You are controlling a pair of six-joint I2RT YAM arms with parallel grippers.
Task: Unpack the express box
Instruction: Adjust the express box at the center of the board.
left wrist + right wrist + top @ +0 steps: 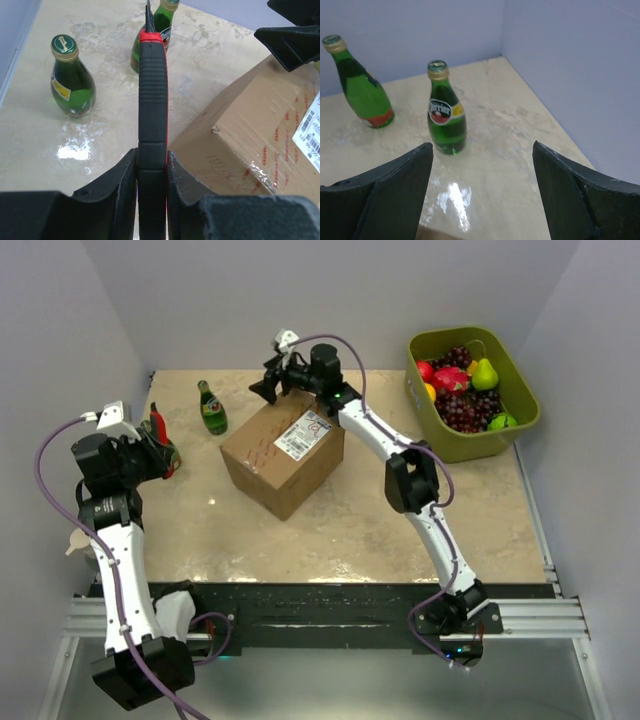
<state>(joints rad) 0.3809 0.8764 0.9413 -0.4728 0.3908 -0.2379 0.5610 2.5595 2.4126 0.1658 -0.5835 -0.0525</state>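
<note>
I am pinching a box cutter (152,100) in my left gripper (151,165) by the desk's (380,530) left edge. My right gripper (268,388), spread wide, is hovering over the far corner of the express box (280,455), which is sitting mid-desk. The step in hand looks like cutting the tape, so next I'm needing the blade on the top seam.

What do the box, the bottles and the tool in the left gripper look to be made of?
Express box: matte brown cardboard, creased, glossy clear tape. Bottles: shiny see-through green, likely glass. Tool in the left gripper: ribbed matte black grip, probably rubber or plastic, red edge.
</note>
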